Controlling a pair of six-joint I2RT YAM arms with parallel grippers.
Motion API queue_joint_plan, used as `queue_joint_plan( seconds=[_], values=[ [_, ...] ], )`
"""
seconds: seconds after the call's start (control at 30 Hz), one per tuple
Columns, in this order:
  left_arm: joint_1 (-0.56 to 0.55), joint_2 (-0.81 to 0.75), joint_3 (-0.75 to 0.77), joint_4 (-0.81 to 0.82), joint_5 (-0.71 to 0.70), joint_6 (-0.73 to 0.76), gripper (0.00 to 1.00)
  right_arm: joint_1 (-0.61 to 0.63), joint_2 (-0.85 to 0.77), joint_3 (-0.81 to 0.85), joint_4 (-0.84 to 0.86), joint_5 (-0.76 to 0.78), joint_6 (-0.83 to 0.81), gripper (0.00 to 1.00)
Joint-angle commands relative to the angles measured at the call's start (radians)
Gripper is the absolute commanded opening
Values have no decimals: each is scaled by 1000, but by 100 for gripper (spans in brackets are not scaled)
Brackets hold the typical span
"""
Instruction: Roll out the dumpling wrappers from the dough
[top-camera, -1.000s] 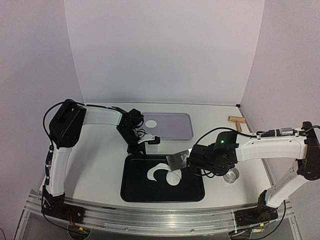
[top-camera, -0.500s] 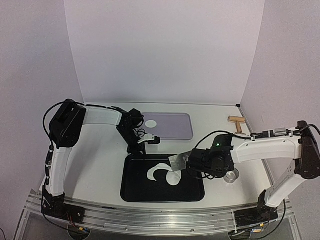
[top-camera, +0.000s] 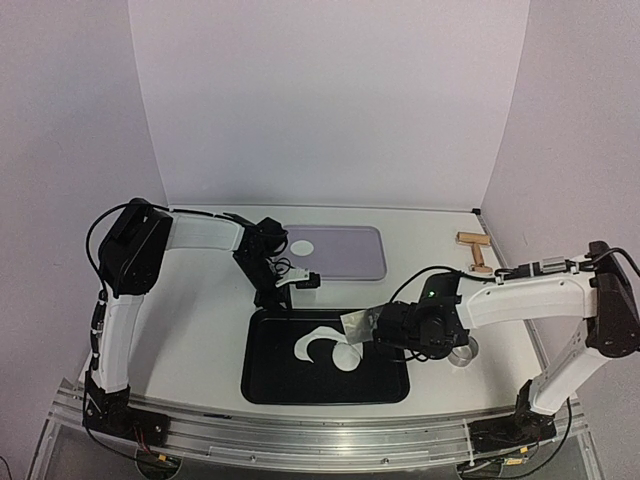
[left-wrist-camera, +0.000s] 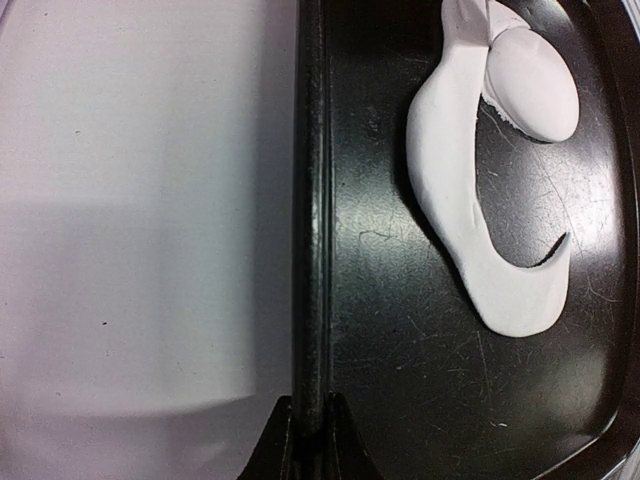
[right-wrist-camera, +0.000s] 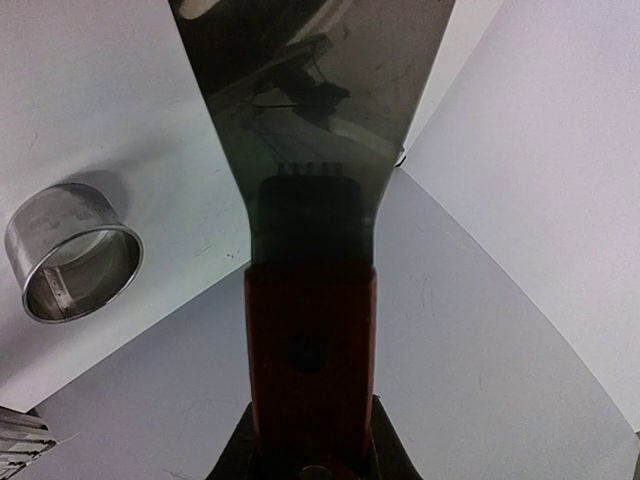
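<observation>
Dough: white crescent-shaped leftover dough inside the black rectangular tray, with a round white wrapper disc touching it.
Done: second disc on the lilac mat beyond the tray.
Remaining: lifting the tray's disc, I judge.
Left claw: pinching the tray's rim.
Right claw: gripping a red-handled steel scraper.

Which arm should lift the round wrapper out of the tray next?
Probably the right arm: the right gripper holds the scraper, its blade close to the round wrapper. The left gripper is clamped on the tray rim, likely steadying it.
</observation>
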Motion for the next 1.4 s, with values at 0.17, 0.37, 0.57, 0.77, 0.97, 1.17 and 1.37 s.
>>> queue_joint_plan(
  seconds=[0.17,0.37,0.57,0.77,0.97,1.17,1.37],
  values=[
    [-9,-37,-7,17,-12,26,0,48,10,6,-36,14,-10,0],
    [-10,-24,-2,53,-50,-29,0,96,-1,8,-36,5,-24,0],
    [-10,-11,-4,71,-91,-59,0,126,18,17,-36,-11,-12,0],
    [-10,-7,1,76,-104,-62,0,170,9,12,-36,-26,-10,0],
    [-9,-8,5,77,-107,-56,0,163,-26,-94,-71,6,-13,0],
    [-10,-21,-7,85,-137,-38,0,81,-4,-94,-148,48,78,0],
    [-9,-31,-18,93,-141,-31,0,9,24,-78,-154,75,66,0]
  ],
)
